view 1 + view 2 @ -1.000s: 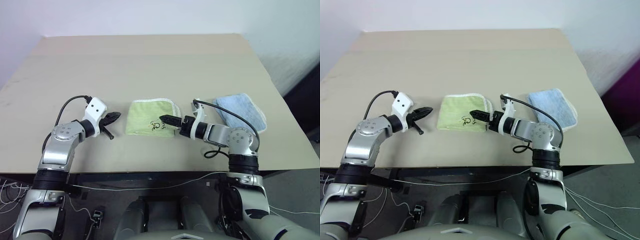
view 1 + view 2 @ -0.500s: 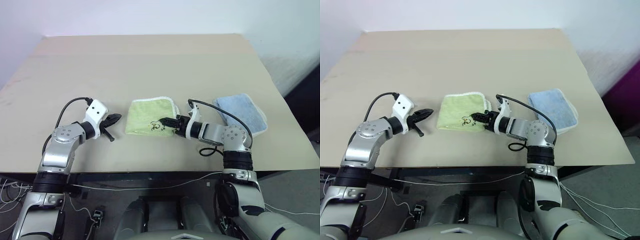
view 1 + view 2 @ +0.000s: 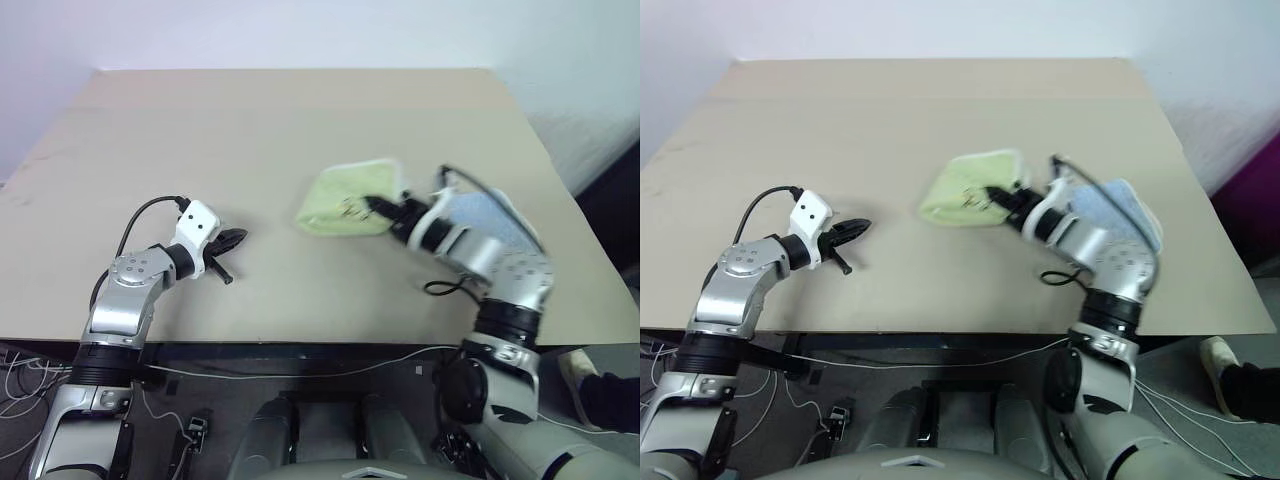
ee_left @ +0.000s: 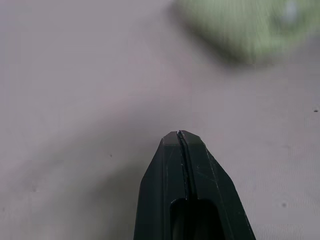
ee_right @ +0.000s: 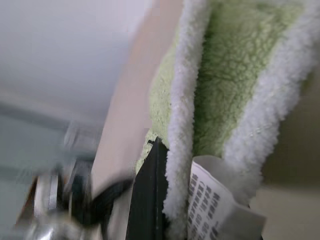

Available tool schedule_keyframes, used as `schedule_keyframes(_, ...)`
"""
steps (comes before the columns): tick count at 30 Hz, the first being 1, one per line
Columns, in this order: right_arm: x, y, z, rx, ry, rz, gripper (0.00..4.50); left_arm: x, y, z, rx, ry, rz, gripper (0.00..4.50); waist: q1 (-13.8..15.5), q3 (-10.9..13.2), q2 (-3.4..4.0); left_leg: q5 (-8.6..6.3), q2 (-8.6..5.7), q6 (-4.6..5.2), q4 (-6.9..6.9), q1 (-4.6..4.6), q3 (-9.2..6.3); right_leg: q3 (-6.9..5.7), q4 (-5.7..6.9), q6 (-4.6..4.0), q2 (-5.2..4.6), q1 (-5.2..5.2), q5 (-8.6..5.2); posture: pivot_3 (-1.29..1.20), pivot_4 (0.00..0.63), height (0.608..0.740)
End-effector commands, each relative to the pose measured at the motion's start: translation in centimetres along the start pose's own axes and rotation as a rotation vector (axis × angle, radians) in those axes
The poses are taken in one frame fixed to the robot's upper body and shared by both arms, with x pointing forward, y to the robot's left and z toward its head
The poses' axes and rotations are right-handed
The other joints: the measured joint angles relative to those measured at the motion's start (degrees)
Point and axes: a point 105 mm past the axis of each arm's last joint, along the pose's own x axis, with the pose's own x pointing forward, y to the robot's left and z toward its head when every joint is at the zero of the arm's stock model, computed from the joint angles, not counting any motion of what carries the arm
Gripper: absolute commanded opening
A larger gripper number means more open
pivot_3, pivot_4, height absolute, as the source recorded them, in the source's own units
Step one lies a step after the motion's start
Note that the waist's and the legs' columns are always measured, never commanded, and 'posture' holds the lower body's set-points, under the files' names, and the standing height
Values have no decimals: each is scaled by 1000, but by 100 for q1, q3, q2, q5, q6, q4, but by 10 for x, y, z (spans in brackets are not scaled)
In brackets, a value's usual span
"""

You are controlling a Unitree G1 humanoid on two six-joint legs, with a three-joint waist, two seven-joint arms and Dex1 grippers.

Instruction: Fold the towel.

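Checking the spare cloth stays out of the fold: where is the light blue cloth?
In the right eye view the light blue cloth lies on the table's right side, partly behind the right arm, just right of the towel.

One towel (image 3: 345,200), one blue cloth (image 3: 490,218)

You are looking at a robot test bench in a lab or workshop room, not a home. The plain beige table (image 3: 280,120) is bare board with a dark metal frame under its front edge, set against blank white walls (image 3: 300,30) with no decoration. Loose white and black cables (image 3: 300,362) trail along the underside of the table and down to the grey floor (image 3: 1200,320), where a small black plug or adapter (image 3: 193,432) lies. The few things on the table are practice props: a yellow-green towel (image 3: 345,190) and a light blue cloth (image 3: 490,215). At the right edge, you can see a person's shoe (image 3: 1218,352) on the floor beside the bench.
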Motion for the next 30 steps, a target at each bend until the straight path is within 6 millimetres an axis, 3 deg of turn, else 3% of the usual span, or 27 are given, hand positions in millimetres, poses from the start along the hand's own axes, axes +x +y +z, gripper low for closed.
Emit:
schedule_keyframes(1, -31, 12, 49, -50, -195, -6, 5, 4, -5, 9, 24, -37, -20, 0, 21, 0, 0, 0, 0, 0, -1, 0, 0, 0, 0, 0, 1, 0, 0, 0, 150, 740)
schedule_keyframes(3, -38, 13, 49, -106, -195, -35, 5, 10, -10, 8, 18, -39, -42, 0, 17, 1, 2, 0, 2, 0, -2, 0, 1, 1, -1, 0, 1, 0, 0, 0, 150, 740)
schedule_keyframes(7, -34, 22, 41, -151, -172, -28, 5, 21, -12, 12, 21, -53, -59, 0, -72, 1, 2, 0, 7, 1, -2, 1, 4, 4, 2, 0, 6, 0, 0, 0, 150, 740)
schedule_keyframes(12, -14, 57, 21, -202, -84, 85, 5, 24, 10, 25, -41, -125, 17, 0, -92, 2, 4, 1, 8, 2, -1, 1, 6, 4, 5, 0, 11, -3, 0, 0, 150, 740)
schedule_keyframes(17, 10, 78, -3, -163, -1, 175, 5, 5, 38, 43, -135, -234, 117, 0, -82, 2, 4, 1, 9, 2, -1, 0, 5, 4, 6, 0, 11, -4, 0, 0, 150, 740)
schedule_keyframes(19, 24, 83, -31, -126, 111, 228, 5, -21, 67, 51, -234, -302, 218, 0, -84, 3, 0, 1, 8, 1, 1, -1, 5, 4, 5, 0, 9, -4, 0, 0, 150, 740)
schedule_keyframes(22, 33, 77, -56, -100, 203, 237, 5, -39, 79, 57, -293, -346, 258, 0, -93, 4, 2, 1, 10, 1, 1, -1, 3, 3, 7, 0, 13, -9, 0, 0, 150, 740)
schedule_keyframes(24, 41, 61, -86, -66, 313, 211, 5, -51, 80, 59, -359, -376, 262, 0, -72, 3, 1, 1, 9, 1, -1, -2, 3, 1, 5, 0, 11, -6, 0, 0, 150, 740)
schedule_keyframes(30, 41, 40, -127, -68, 465, 199, 5, -50, 52, 49, -407, -306, 168, 0, -71, 3, 0, -1, -1, 4, 6, -1, 2, -2, 1, 1, 8, 2, 0, 0, 150, 740)
